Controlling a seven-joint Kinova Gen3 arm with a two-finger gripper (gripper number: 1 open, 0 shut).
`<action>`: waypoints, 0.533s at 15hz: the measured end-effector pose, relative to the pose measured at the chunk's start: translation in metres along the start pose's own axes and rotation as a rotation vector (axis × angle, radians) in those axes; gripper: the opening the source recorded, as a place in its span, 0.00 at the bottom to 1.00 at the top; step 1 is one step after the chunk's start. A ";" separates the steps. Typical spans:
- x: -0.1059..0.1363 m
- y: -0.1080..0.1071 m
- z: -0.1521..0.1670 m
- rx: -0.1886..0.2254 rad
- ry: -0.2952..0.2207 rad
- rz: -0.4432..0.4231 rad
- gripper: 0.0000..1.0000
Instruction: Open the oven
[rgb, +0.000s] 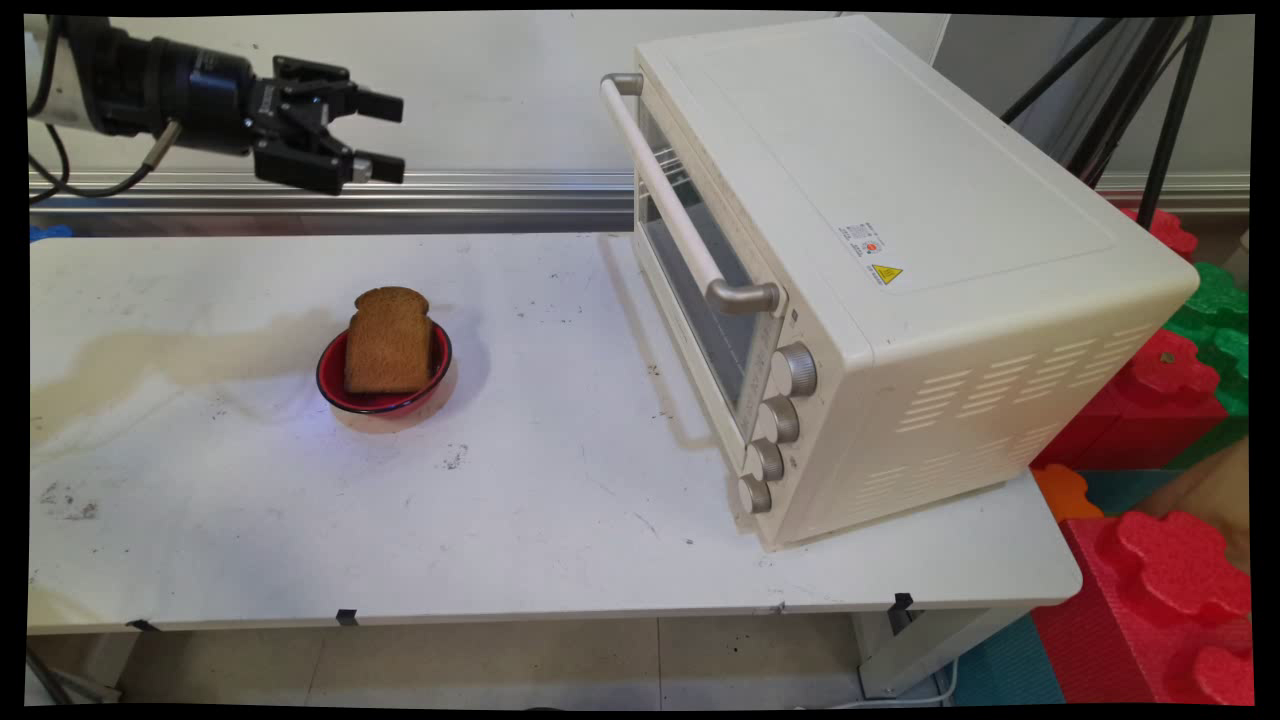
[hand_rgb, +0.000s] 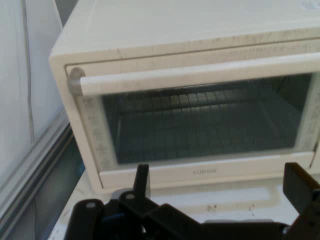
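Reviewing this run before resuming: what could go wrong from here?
1. The toast stands tilted in the small red bowl, sticking out over its rim; a nudge could tip it onto the table.
2. The open gripper faces the oven, whose door is shut; moving forward could strike the handle.

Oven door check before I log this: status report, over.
Gripper open, empty, raised off the table, facing the oven. Oven door shut. Toast sits in red bowl below gripper. Nothing between.
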 end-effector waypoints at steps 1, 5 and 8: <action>0.004 0.000 0.003 -0.002 0.008 0.001 1.00; 0.019 0.002 0.014 -0.010 0.031 0.001 1.00; 0.030 0.003 0.026 -0.016 0.046 0.001 1.00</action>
